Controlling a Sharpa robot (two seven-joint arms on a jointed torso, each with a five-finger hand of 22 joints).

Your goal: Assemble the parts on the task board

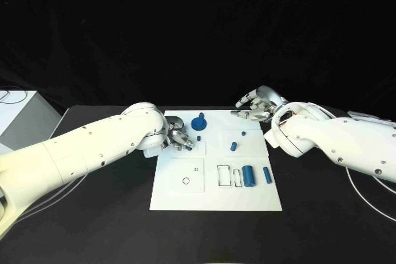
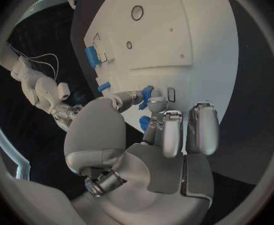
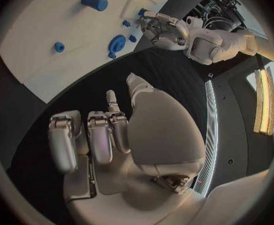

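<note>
Left hand (image 2: 152,135) fingers (image 2: 172,130), small blue part (image 2: 147,93) half-hidden

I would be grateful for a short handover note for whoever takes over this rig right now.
Left hand: over the task board's left side, pinching a small blue part at its fingertips.
Right hand: off the board's far right corner, fingers curled, holding nothing.
On the board: blue gear at the far edge, short peg mid-board, thick cylinder and slim cylinder lying near the right edge.
Done: cannot tell what is seated.
Left: place the held part and the loose cylinders.
</note>
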